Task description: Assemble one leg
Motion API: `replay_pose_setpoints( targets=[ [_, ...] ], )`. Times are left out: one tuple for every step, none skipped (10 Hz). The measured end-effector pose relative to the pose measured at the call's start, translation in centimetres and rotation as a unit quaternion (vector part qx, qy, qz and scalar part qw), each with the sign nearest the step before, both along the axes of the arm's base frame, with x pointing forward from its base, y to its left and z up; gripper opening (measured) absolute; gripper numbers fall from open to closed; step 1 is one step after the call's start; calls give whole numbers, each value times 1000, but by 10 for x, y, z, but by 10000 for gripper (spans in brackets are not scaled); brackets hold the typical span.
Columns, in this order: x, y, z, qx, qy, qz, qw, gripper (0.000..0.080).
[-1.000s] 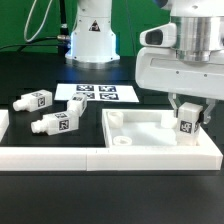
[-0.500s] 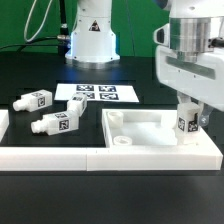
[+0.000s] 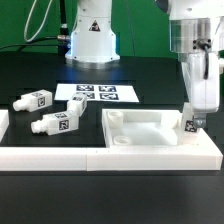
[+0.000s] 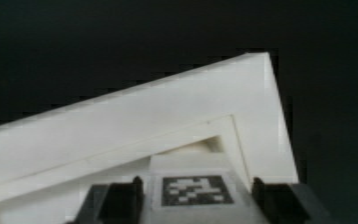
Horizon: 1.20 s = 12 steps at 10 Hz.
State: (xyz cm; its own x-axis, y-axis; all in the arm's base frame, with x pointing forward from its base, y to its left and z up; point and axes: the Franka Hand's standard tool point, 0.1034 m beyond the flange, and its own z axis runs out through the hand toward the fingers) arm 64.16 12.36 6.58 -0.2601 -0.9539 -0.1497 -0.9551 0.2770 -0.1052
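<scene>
My gripper [image 3: 190, 121] is shut on a white tagged leg [image 3: 189, 123] and holds it upright at the corner of the large flat white square panel [image 3: 150, 135] nearest the exterior view's right. In the wrist view the leg's tag [image 4: 195, 190] sits between my two dark fingers [image 4: 103, 202], with the panel's corner [image 4: 211, 100] just beyond it. Whether the leg's stub is in the panel I cannot tell. Three more legs [image 3: 33, 101] [image 3: 42, 113] [image 3: 57, 125] lie on the table at the exterior view's left.
The marker board [image 3: 95, 94] lies behind the panel. A long white rail [image 3: 110, 156] runs along the front edge. The robot base [image 3: 90, 35] stands at the back. A round hole [image 3: 121, 142] shows in the panel's front corner toward the exterior view's left.
The wrist has turned about its upright axis with the leg in the gripper, and the leg has stayed about as high at the panel's corner.
</scene>
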Motion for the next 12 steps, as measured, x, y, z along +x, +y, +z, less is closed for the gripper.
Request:
replay_pose_setpoints(
  targets=[
    [0,1,0,-6,-5,43,999,303],
    [0,4,1,-15,-12,112,993,484],
    [2,4,4,-28,-24,227,973,595],
    [1,2,5,-38,-31,324,945,632],
    [-3,0,4,-40,-28,380,924,632],
    [-2,0,4,-43,-31,389,920,646],
    [-3,0,3,-47,-35,423,904,646],
    [-3,-1,3,-51,-38,449,891,649],
    [-3,-4,3,-65,-42,537,840,649],
    [-3,-6,3,-78,-39,614,785,648],
    [-2,-3,3,-84,-35,669,738,648],
    [-1,0,2,-88,-32,725,683,648]
  ],
)
